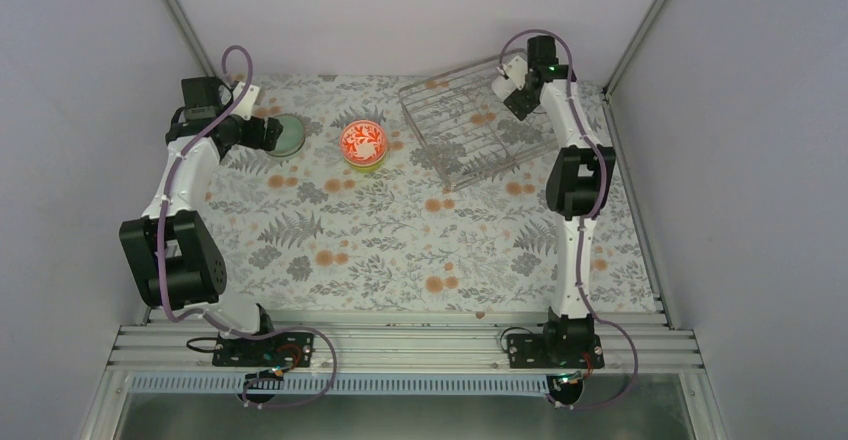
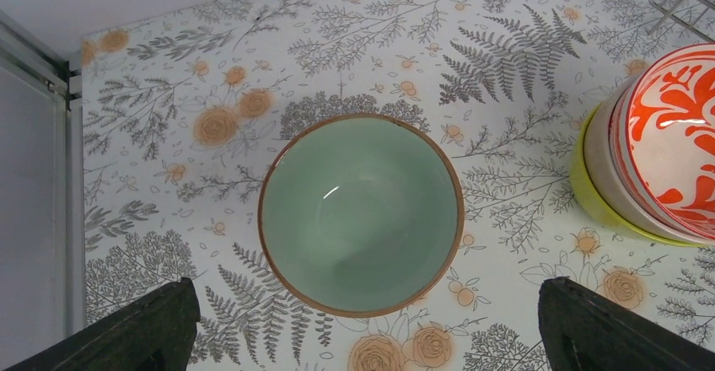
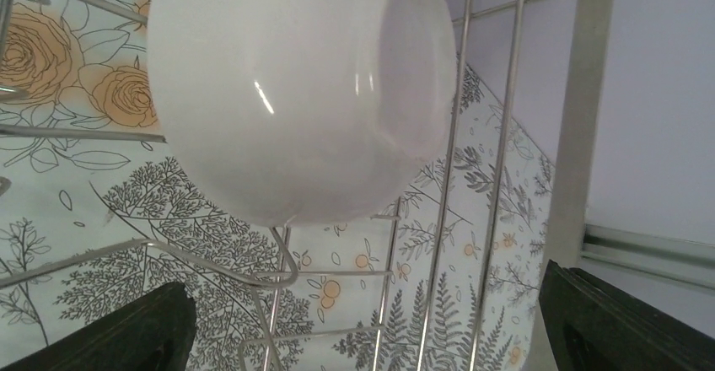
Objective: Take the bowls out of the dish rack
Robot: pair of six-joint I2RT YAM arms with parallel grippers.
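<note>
Step in hand: last pick. Four bowls were out on the bench (image 1: 400,250): the mint bowl (image 2: 361,213) sat upright on its own at far left, and the red-orange patterned bowl (image 2: 674,135) was nested in a beige bowl inside the yellow-green bowl (image 2: 603,211) just to its right, apart from it. The white bowl (image 3: 295,93) was the only one left in the dish rack (image 1: 470,130), lying on its side against the wires near the far right corner. The right tool (image 3: 362,287) was spread wide and empty, hovering close over that bowl with no contact. The right arm was stretched nearly full length up the right side, wrist tipped down into the rack. The left tool (image 2: 367,291) was also wide open and held nothing, centred above the mint bowl. The left arm was stretched out up the left side, wrist slanting down. Next move, my read: right tool drops, gets one finger inside the rim and one outside, closes, then lifts clear of the wires. Risk: glossy curved wall, likely slip.
</note>
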